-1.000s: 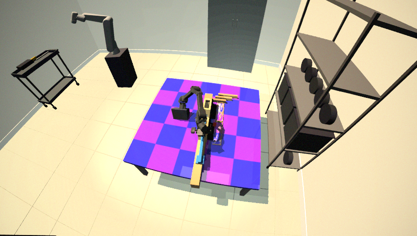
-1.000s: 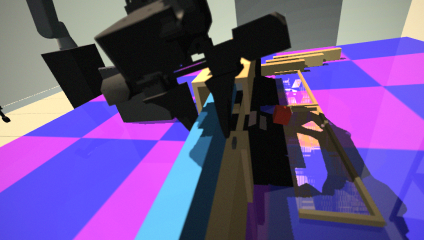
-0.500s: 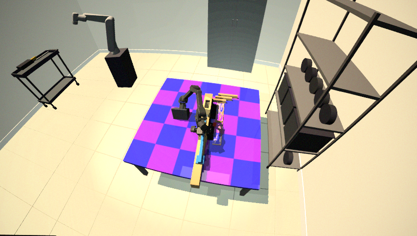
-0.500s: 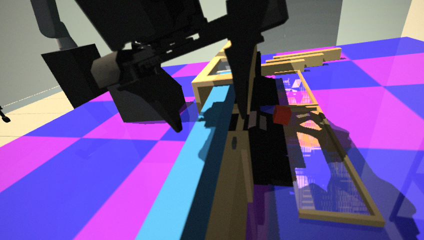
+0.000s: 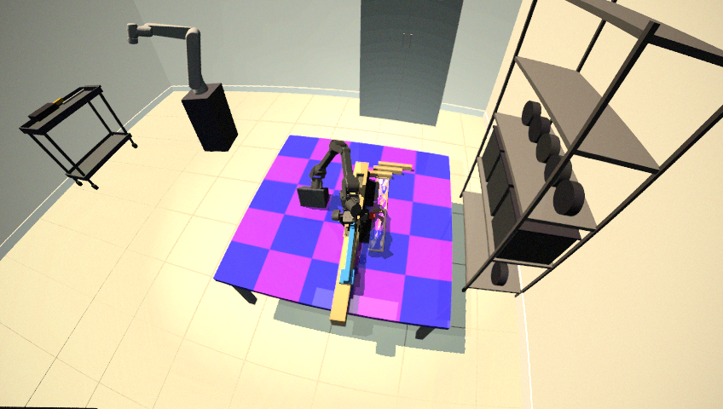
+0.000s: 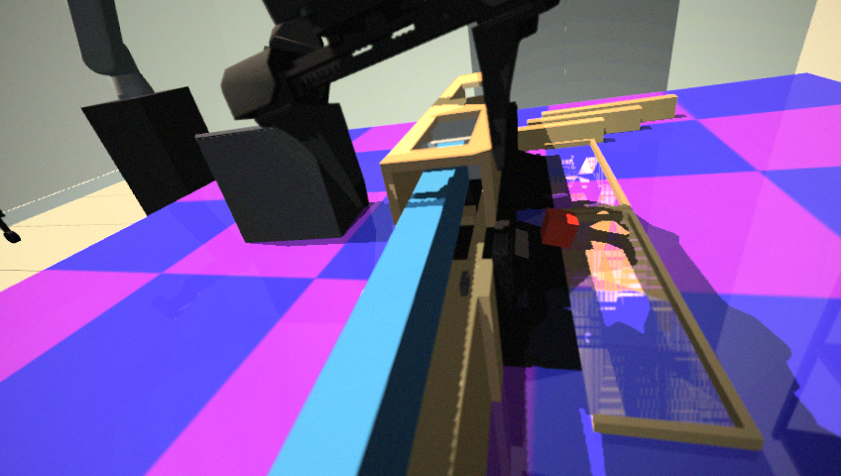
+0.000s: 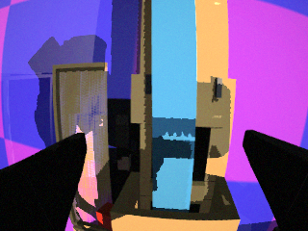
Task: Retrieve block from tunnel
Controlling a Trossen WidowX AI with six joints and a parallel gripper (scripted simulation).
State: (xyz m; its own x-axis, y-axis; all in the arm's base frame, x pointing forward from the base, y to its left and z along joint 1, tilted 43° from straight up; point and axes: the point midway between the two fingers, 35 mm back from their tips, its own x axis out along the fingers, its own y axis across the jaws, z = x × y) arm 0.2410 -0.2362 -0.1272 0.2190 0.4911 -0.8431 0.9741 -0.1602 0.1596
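Pincer (image 5: 353, 217) (image 6: 430, 182) (image 7: 168, 141) released, fingers well apart, nothing between them. Below it in the wrist view: long light-blue rectangular bar (image 5: 348, 256) (image 6: 377, 283) (image 7: 173, 72), running into the open end of a pale wooden box-like housing (image 6: 436, 158) (image 7: 175, 222) with a rectangular window in its top; blue shows through that window. Rest of the housing's interior in shadow, other contents not readable; in the top view the arm covers part of it. Small red cube (image 5: 373, 216) (image 6: 559, 228) (image 7: 102, 217), flat-faced, one patch brightly lit, lies outside this housing, between it and the long side of a clear panel in a thin wooden frame (image 5: 376, 250) (image 6: 678, 433) (image 7: 56, 106). Presumably the task's block; cannot confirm, nor tell what supports it. Cube cut by shadow in the wrist view. Beyond: several pale wooden rods (image 5: 393, 166) (image 6: 625, 117), side by side on the blue-and-magenta checkered table (image 5: 284, 263) (image 6: 236, 247) (image 7: 269, 96).
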